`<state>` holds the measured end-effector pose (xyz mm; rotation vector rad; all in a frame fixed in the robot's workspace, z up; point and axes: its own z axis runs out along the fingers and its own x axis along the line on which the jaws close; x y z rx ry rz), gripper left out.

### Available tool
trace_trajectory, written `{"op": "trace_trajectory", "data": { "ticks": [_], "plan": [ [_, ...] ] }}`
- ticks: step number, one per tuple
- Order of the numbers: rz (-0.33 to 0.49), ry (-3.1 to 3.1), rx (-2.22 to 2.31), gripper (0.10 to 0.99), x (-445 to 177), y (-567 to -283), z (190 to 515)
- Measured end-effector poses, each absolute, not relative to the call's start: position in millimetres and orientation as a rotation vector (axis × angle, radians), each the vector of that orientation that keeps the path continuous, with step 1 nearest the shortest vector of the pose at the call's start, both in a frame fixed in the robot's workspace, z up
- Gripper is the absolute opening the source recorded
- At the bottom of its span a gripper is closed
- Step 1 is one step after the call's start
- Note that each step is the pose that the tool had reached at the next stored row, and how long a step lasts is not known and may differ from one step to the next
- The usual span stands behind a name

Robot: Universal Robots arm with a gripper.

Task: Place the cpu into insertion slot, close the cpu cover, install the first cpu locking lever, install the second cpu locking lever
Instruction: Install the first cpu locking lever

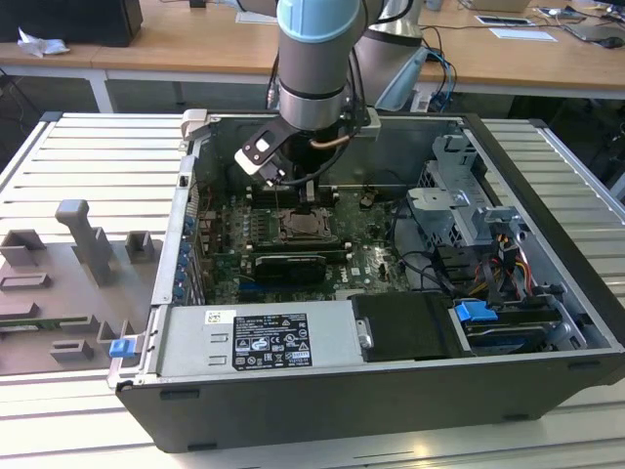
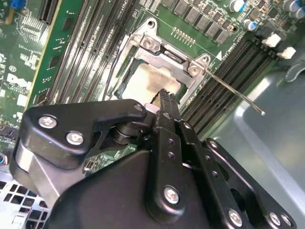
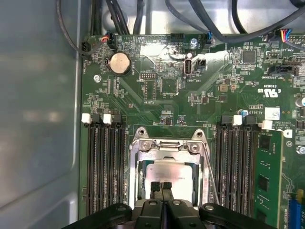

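1. Since the cpu (image 3: 167, 172) lies in the insertion slot (image 3: 141, 181) mid-motherboard (image 3: 157, 109), we judge placement done.
2. The cpu cover (image 3: 167, 145) looks lowered around it.
3. One locking lever (image 2: 228, 88) sticks out free, so latching seems undone.
4. The gripper (image 3: 161, 187) hangs at the cpu, jaws pressed together, empty.

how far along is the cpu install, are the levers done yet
Done, it seems: the pale silver square cpu lies in place with the thin silvery metal cover frame down around it. Now: the black gripper, jaws shut, at the cpu's edge. Left: the thin wire locking lever sticks out unlatched.
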<state>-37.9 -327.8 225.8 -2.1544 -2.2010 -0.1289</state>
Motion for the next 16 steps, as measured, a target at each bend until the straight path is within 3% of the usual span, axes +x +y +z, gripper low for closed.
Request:
{"op": "trace_trajectory", "data": {
  "ticks": [9,16],
  "plan": [
    [-0.128,-2.201,-2.154,0.110,-37.9,-327.6,258.6],
    [-0.117,-2.333,-2.010,0.110,-37.9,-327.6,259.8]
  ]
}}
